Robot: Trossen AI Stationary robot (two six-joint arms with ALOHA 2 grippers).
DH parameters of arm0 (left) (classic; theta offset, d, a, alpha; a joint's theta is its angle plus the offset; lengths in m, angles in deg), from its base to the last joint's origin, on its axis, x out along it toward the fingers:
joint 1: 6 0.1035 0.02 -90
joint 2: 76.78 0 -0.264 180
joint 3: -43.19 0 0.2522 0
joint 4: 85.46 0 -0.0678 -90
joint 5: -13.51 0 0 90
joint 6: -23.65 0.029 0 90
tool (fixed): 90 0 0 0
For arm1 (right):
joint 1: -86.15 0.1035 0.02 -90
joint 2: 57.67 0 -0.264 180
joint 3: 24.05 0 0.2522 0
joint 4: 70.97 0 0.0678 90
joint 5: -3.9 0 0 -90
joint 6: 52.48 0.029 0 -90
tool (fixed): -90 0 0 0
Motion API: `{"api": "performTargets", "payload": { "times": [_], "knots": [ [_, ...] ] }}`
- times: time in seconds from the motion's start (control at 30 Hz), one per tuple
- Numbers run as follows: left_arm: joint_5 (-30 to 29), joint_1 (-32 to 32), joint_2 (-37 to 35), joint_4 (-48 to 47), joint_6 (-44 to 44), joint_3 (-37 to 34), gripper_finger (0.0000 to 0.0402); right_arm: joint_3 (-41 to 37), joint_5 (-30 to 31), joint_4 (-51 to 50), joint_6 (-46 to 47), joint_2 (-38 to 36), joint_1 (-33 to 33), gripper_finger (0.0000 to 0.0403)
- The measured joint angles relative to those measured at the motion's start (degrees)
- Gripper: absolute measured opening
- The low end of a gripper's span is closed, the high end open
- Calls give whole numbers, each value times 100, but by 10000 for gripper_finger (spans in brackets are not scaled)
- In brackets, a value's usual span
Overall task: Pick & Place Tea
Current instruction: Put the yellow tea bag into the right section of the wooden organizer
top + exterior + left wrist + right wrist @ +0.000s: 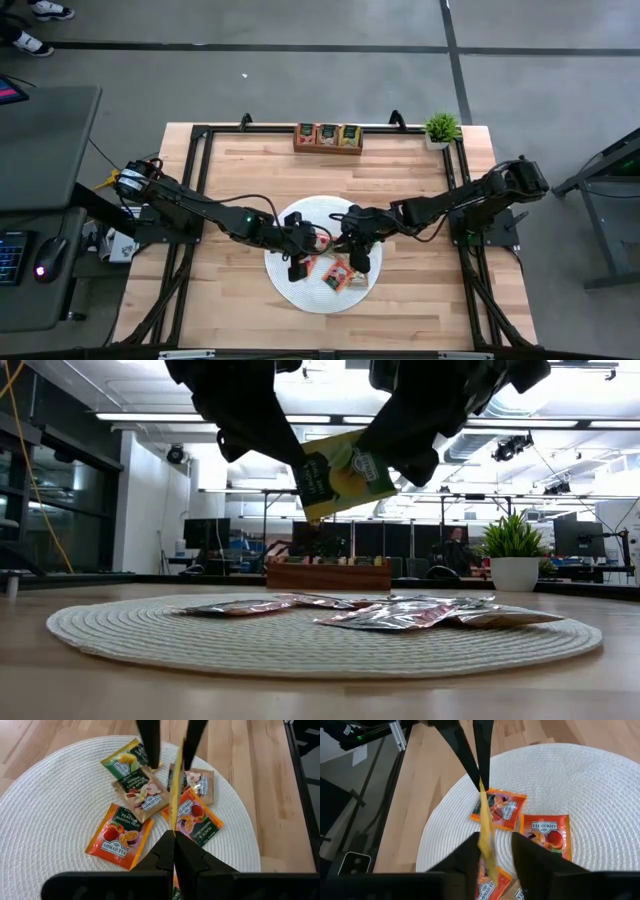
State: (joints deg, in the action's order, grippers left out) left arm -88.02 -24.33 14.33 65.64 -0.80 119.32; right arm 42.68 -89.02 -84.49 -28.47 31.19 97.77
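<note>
Holding a yellow-green tea packet point(345, 472) in the air between them, both grippers meet over the round white mat point(290, 290) at the centre of the high view; the left gripper point(174, 837) has its jaws closed on one edge of the packet, seen edge-on as a thin yellow line in the left wrist view, while the right gripper point(492, 847) has its jaws parted either side of the other edge, and whether they actually touch it I cannot tell from that angle. This looks like a handover in mid-air. To do it well, the receiving jaws should close squarely on a good margin of the packet before the other pair lets go, and neither arm should pull while both hold, since the thin foil would bend or slip. In the low view the packet hangs well above the mat, tilted, with its printed face toward that camera, its upper right corner highest and its lower left corner lowest; it is nearly square, so it has hardly any long axis, and its plane stands roughly upright. Six more packets point(120, 835) lie flat on the mat below, orange, red, tan and green, some overlapping. At the top of the high view, near the far edge of the worktop point(250, 170), sits the wooden tray point(328, 150) with packets already in its compartments, the likely destination, with a small potted plant point(441, 128) to its right
</note>
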Motion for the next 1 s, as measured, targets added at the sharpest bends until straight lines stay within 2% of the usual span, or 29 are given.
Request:
{"api": "performTargets", "payload": {
  "times": [0.1,0.17,0.3,0.5,0.67,0.8,1.0],
  "knots": [
    [0,0,0,1,-2,0,0,0,0,-1,-6,0,0,38],
    [-12,0,0,-2,0,0,0,0,6,10,-91,0,0,10],
    [-35,0,0,-36,22,0,0,0,303,80,-92,-1,0,6],
    [-604,7,-119,-474,-121,9,0,-70,737,203,-154,-191,72,2],
    [-981,-9,-419,-1078,-129,-20,1,-513,891,291,95,-549,86,1],
    [-1480,-7,-718,-1284,-204,-6,1,-1401,1318,1469,515,-1051,161,1],
    [-1885,-7,-769,-828,-235,-15,1,-3139,2868,5087,683,-1714,498,1]
  ]
}}
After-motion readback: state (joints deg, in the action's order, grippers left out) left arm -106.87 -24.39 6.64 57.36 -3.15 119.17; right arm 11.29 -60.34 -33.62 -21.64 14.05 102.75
